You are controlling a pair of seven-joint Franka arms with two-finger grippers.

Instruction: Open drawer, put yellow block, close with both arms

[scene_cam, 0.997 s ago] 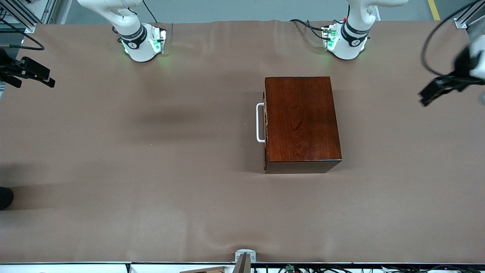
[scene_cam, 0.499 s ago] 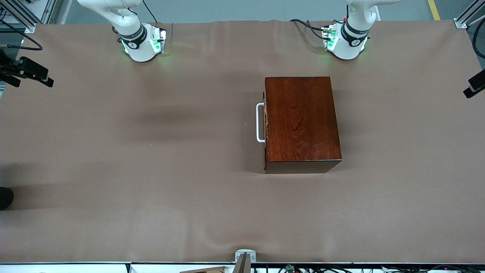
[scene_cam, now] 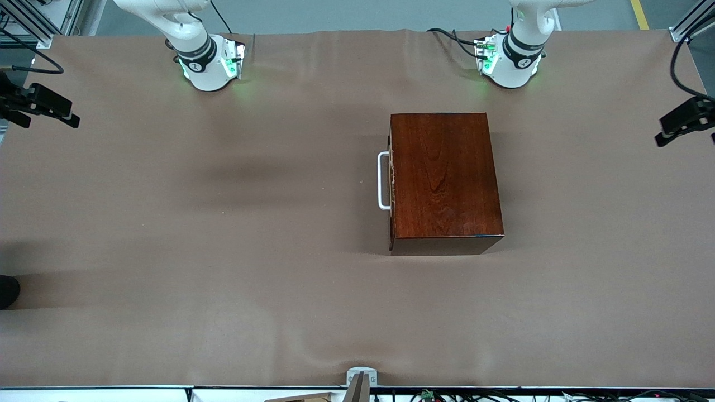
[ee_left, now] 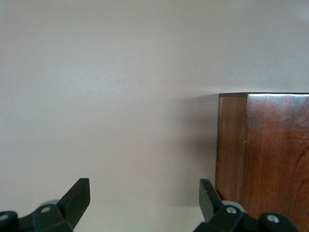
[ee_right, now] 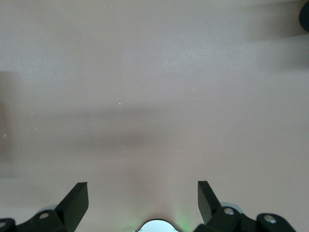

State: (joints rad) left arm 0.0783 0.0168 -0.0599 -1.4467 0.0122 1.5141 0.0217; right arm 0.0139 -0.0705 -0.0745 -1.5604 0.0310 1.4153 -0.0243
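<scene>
A: Where's the drawer [scene_cam: 391, 184]?
B: Shut inside the box [scene_cam: 444, 181]; its handle [scene_cam: 383, 180] faces the right arm's end, running near-to-far. No yellow block in sight.
A: Grippers?
B: Left gripper [scene_cam: 682, 121] and right gripper [scene_cam: 42, 106] gape empty over the table ends; the left is closer.

one wooden box [scene_cam: 444, 178], one drawer [scene_cam: 391, 181], two arms [scene_cam: 519, 39]

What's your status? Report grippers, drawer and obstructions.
Left gripper open, empty, at left arm's table end; right gripper open, empty, at right arm's end. Drawer shut in wooden box. Yellow block not visible. Handle unobstructed.
</scene>
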